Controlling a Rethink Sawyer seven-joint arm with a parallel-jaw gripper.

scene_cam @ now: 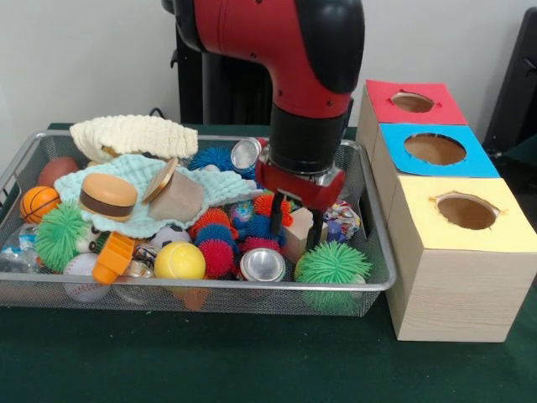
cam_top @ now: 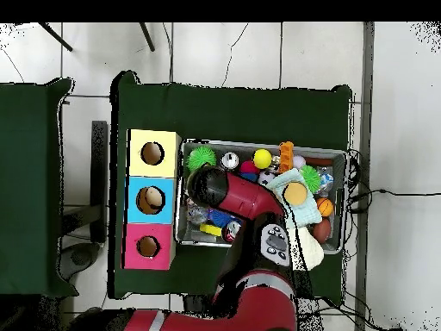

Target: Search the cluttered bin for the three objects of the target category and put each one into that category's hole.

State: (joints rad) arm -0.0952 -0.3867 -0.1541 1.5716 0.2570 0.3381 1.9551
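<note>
- Bin (scene_cam: 379,273): crammed, toys reaching its rims.
- Gripper (scene_cam: 295,228): open, fingers down among spiky balls (scene_cam: 216,243), near bin's box-side wall.
- Boxes (scene_cam: 457,277): holes unobstructed.

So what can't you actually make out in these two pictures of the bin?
- Front view: what lies under the green cloth is covered by it.
- Overhead view: the arm hides the gripper and the bin's middle.
</note>
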